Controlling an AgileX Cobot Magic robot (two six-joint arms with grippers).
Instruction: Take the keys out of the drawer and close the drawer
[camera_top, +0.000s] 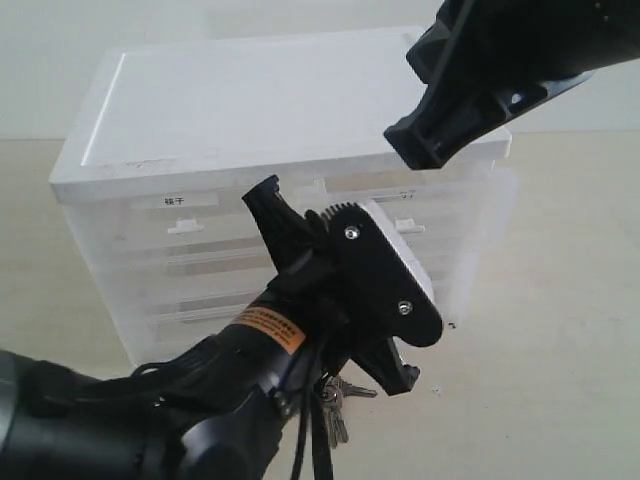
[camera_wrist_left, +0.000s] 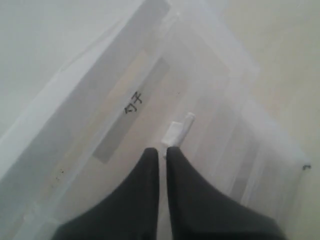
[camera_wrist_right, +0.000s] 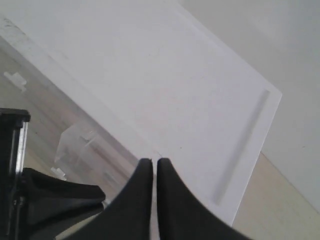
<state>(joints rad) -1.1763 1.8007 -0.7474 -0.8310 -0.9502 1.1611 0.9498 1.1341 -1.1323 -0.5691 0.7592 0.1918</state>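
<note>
The keys (camera_top: 335, 398) lie on the table in front of the cabinet, partly hidden under my left arm; no blue fob shows. The drawer (camera_top: 452, 212) is the upper right half-width one, with a faint label (camera_wrist_left: 133, 103) and a white tab handle (camera_wrist_left: 178, 129). In the right wrist view its translucent body (camera_wrist_right: 75, 145) stands a little way out of the cabinet. My left gripper (camera_wrist_left: 162, 150) is shut and empty, its tips just short of the handle. My right gripper (camera_top: 421, 150) hovers shut and empty over the front edge of the cabinet top (camera_wrist_right: 165, 85).
The white cabinet (camera_top: 260, 95) also has a left half-width drawer with a clear black label (camera_top: 175, 200) and full-width drawers (camera_top: 200, 265) below. My left wrist mount (camera_top: 375, 280) hides much of the cabinet's front. Beige table (camera_top: 560, 330) spreads to the right.
</note>
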